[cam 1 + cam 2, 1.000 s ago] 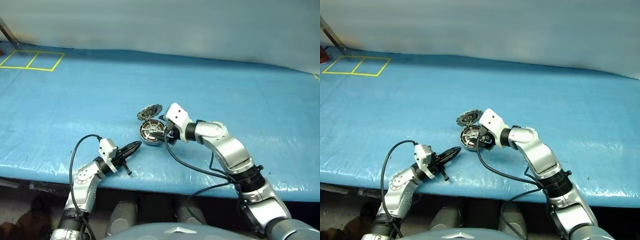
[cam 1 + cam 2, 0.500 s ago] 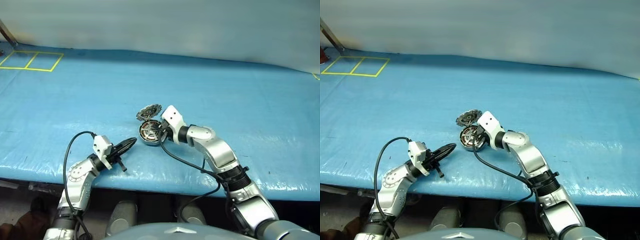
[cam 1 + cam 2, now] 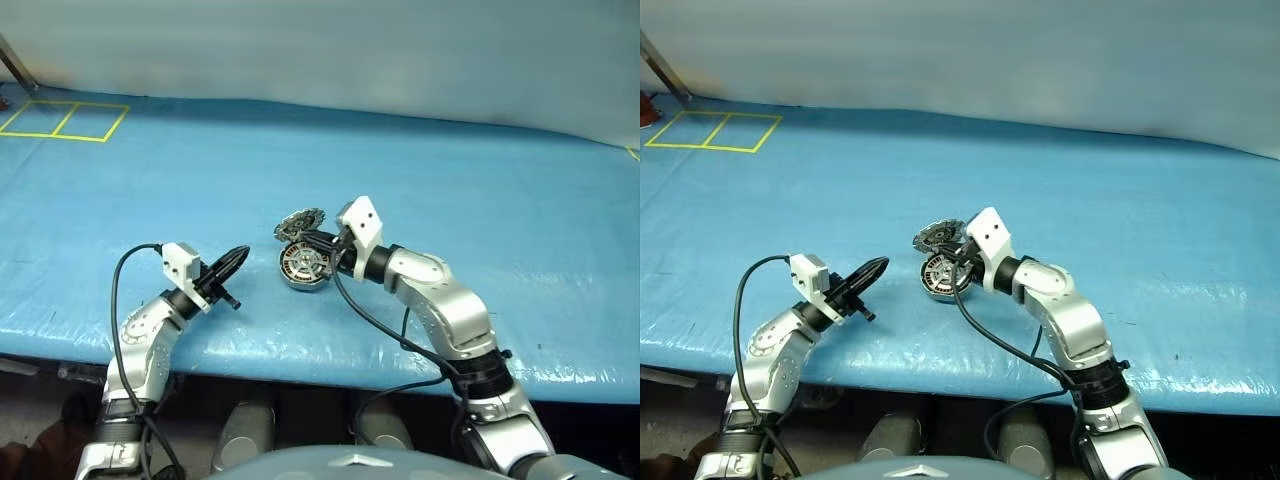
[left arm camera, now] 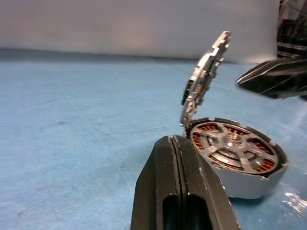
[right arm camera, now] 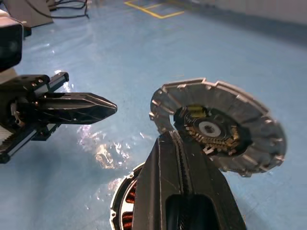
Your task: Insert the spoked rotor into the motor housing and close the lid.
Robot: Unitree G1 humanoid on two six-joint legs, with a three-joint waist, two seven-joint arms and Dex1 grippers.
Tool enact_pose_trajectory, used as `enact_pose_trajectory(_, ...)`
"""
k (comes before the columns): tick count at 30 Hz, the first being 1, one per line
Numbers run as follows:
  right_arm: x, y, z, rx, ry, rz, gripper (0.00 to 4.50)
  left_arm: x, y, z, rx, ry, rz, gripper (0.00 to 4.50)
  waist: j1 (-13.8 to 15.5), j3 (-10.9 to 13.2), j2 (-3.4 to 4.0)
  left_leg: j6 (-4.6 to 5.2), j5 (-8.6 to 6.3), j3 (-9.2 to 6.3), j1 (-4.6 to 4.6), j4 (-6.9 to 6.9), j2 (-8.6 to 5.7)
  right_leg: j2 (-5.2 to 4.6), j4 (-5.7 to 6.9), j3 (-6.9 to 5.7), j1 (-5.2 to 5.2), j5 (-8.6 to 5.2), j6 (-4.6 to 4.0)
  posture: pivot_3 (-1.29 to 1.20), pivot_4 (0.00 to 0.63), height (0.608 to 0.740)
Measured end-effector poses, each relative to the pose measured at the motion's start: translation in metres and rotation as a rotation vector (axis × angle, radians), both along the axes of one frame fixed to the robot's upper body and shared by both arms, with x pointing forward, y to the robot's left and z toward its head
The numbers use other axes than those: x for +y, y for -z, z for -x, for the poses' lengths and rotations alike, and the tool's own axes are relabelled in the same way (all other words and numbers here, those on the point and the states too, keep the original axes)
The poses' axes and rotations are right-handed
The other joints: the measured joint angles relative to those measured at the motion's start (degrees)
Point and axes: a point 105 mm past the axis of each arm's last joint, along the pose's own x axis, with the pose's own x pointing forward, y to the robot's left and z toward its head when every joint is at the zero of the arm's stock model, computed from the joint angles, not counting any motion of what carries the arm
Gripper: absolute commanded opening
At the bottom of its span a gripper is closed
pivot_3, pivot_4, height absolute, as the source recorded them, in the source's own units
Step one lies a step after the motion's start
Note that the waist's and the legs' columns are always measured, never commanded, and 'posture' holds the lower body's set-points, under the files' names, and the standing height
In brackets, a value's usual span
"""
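The first half of the job is looking done: in the left wrist view the shiny silver spoked rotor (image 4: 233,147) is sitting flat inside the low round silver-grey motor housing (image 4: 242,179), its spokes lying over the ring of copper-orange windings. What is remaining is the closing, since the round grey notched lid (image 5: 225,125) is standing tilted up at the housing's far edge, its inner face turned toward the right wrist camera. The housing is resting on the blue plastic-covered table (image 3: 480,190), near the front edge and between the two arms. The right gripper (image 3: 312,240) is hovering just over the housing's far rim, right beside the raised lid, with its black fingers pressed together and carrying nothing. The left gripper (image 3: 235,257) is pointing toward the housing from its left side, a short way off, fingers likewise pinched closed and empty.
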Motion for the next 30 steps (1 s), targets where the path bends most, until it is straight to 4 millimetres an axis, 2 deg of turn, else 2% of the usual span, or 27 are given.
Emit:
enact_pose_trajectory(5, -0.029, 0.016, 0.009, 0.035, 0.09, 0.054, 0.02, 0.0, -0.005, -0.02, 0.045, -0.07, -0.023, 0.0, 0.06, 0.02, -0.01, 0.0, 0.0, 0.0, -0.01, 0.0, 0.0, 0.01, 0.01, 0.0, -0.02, 0.0, 0.0, 0.0, 0.15, 0.74)
enact_pose_trajectory(9, -0.039, 0.029, 0.016, 0.068, 0.128, 0.083, 0.02, -0.002, -0.015, -0.045, 0.022, -0.099, -0.123, 0.0, 0.0, 0.02, -0.03, -0.01, 0.01, 0.03, 0.03, 0.02, 0.01, 0.03, 0.02, 0.01, 0.01, 0.0, 0.01, 0.0, 0.15, 0.74)
enact_pose_trajectory(12, -0.041, 0.04, 0.021, 0.11, 0.147, 0.098, 0.02, -0.004, -0.023, -0.06, 0.015, -0.079, -0.129, 0.0, -0.06, 0.03, -0.04, -0.01, 0.01, 0.04, 0.0, 0.02, 0.01, 0.03, 0.01, 0.01, -0.01, 0.01, 0.02, 0.0, 0.15, 0.74)
enact_pose_trajectory(17, -0.041, 0.044, 0.022, 0.117, 0.161, 0.105, 0.02, -0.019, -0.045, -0.081, -0.021, 0.039, -0.105, 0.0, -0.03, 0.05, -0.07, -0.01, 0.01, 0.04, -0.03, 0.01, -0.01, 0.03, -0.04, 0.0, 0.0, 0.14, 0.25, 0.0, 0.15, 0.74)
enact_pose_trajectory(23, -0.044, 0.045, 0.022, 0.114, 0.177, 0.115, 0.02, -0.043, -0.053, -0.097, -0.003, 0.2, -0.065, 0.0, -0.04, 0.08, -0.12, -0.01, 0.01, 0.04, -0.05, 0.02, -0.02, 0.02, -0.06, 0.0, 0.0, 0.19, 0.33, 0.0, 0.15, 0.74)
enact_pose_trajectory(30, -0.047, 0.048, 0.025, 0.117, 0.204, 0.129, 0.02, -0.08, -0.056, -0.094, 0.072, 0.429, 0.013, 0.0, -0.41, 0.1, -0.16, 0.0, 0.0, 0.03, -0.07, 0.0, -0.02, 0.03, -0.09, 0.0, 0.0, 0.19, 0.4, 0.0, 0.15, 0.74)
